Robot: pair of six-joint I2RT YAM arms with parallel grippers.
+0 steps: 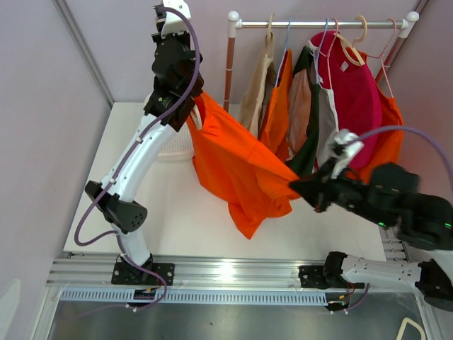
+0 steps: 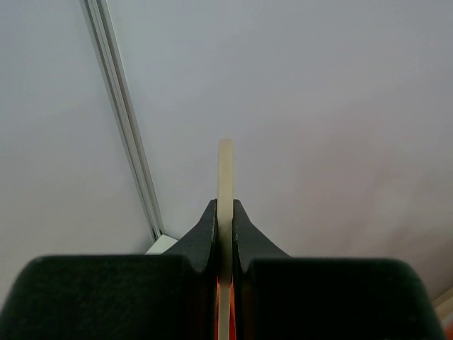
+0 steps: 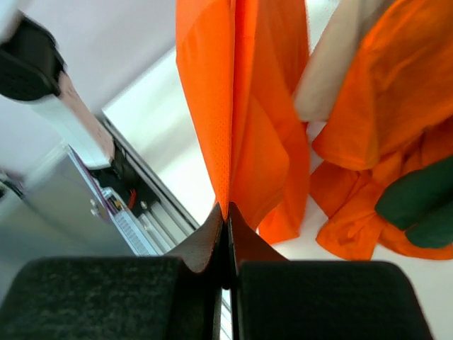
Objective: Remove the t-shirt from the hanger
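An orange t-shirt (image 1: 237, 166) hangs stretched between my two grippers above the table. My left gripper (image 1: 185, 110) is raised high at the shirt's top and is shut on the cream hanger (image 2: 225, 177), whose edge sticks up between the fingers in the left wrist view, with orange cloth below. My right gripper (image 1: 297, 185) is shut on the shirt's lower right edge. In the right wrist view the orange t-shirt (image 3: 241, 106) runs straight up from my closed right gripper (image 3: 226, 212).
A clothes rack (image 1: 318, 24) at the back holds several garments on hangers: beige, orange, dark green and crimson (image 1: 354, 88). A white basket (image 1: 177, 147) sits on the white table (image 1: 177, 212) behind the left arm. Walls close in on both sides.
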